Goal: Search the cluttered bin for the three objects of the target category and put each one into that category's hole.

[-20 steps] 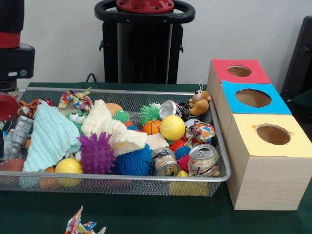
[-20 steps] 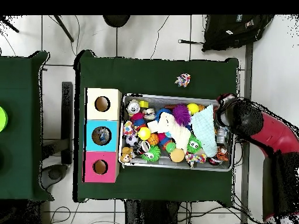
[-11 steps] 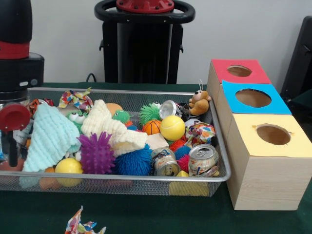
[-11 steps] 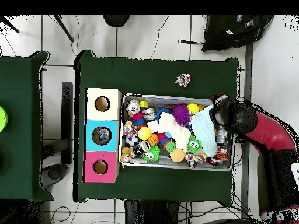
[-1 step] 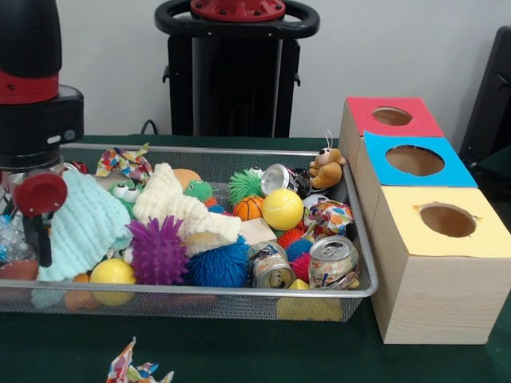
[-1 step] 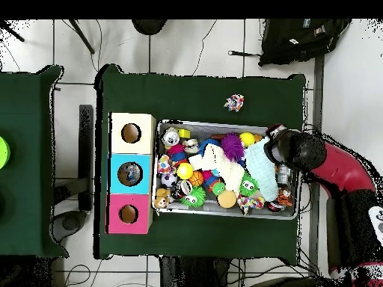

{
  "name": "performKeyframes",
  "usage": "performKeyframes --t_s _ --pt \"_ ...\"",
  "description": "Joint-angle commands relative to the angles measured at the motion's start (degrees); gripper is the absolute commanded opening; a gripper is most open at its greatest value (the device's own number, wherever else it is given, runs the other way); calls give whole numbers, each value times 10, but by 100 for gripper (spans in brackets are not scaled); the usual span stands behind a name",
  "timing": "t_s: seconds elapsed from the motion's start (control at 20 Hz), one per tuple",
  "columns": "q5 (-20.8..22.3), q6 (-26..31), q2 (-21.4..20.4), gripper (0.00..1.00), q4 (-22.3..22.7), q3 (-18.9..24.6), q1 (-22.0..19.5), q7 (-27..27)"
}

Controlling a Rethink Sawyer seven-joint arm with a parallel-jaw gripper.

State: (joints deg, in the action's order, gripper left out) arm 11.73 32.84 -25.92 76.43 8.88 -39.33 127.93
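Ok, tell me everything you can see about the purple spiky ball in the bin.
The purple spiky ball is round, covered in soft-looking rubbery spikes, and intact. It sits near the front wall of the wire mesh bin, with a blue spiky ball against one side, a yellow ball close on the other, and a cream knitted cloth behind it.

Bright even indoor light, soft shadows, mild glare on can tops (image 5: 333,248), front view sharp.

Front low, overhead down — shared bin (image 5: 200,297)
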Motion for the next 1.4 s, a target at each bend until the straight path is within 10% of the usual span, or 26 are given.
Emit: performKeyframes --t_s 0.05,1.4 --pt "39 100 -1 100 12 -13 11 -65" --pt "61 118 38 100 -70 -34 -9 -67"
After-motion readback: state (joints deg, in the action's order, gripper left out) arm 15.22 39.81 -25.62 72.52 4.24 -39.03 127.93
